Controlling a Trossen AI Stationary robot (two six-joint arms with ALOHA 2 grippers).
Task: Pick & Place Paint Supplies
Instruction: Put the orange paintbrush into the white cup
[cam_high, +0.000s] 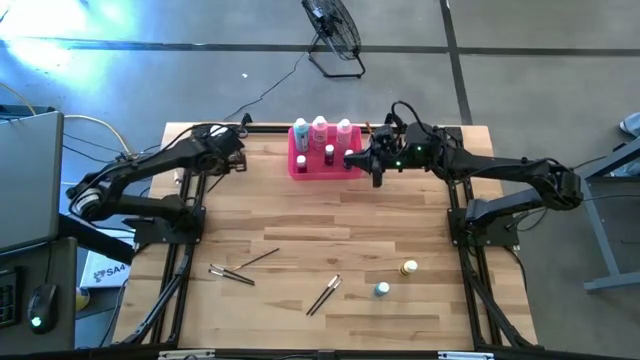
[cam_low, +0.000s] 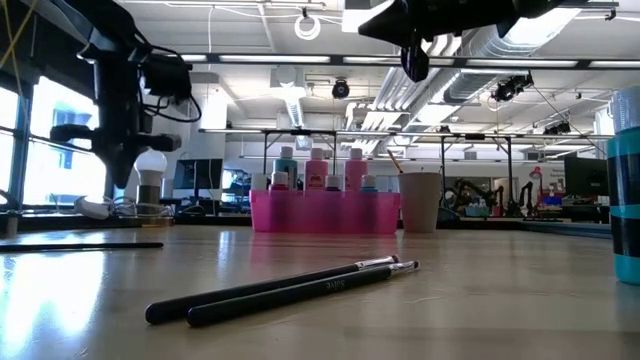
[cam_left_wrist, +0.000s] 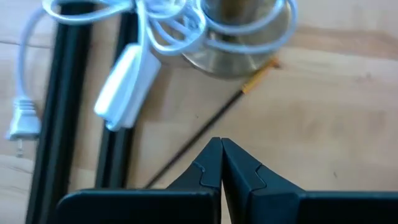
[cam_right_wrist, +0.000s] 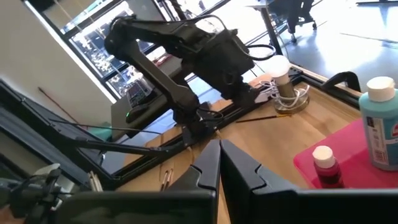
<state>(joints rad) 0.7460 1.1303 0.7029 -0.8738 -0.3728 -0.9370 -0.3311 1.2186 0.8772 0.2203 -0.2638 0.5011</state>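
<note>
The pink tray (cam_high: 312, 168) stands at the table's far middle. It holds three taller white-capped bottles (cam_high: 320, 130) and tiny ones, among them a dark red bottle (cam_right_wrist: 326, 167) beside a teal bottle (cam_right_wrist: 380, 127). My right gripper (cam_high: 377, 178) hangs shut, raised by the tray's right end. My left gripper (cam_left_wrist: 221, 163) is shut at the far left, pointing down over a thin brush (cam_left_wrist: 205, 127) that lies flat beside a lamp base (cam_left_wrist: 239, 53). More brushes (cam_high: 324, 294) (cam_high: 232, 273) and two tiny bottles, yellow (cam_high: 409, 268) and teal (cam_high: 382, 289), rest on the near half.
A small lamp (cam_low: 150, 185) with a coiled white cord (cam_left_wrist: 124, 74) stands at the far left corner by the black frame rails (cam_left_wrist: 68, 112). A beige cup (cam_low: 419, 200) stands right of the tray. Bare wood lies between the tray and the loose brushes (cam_low: 290, 285).
</note>
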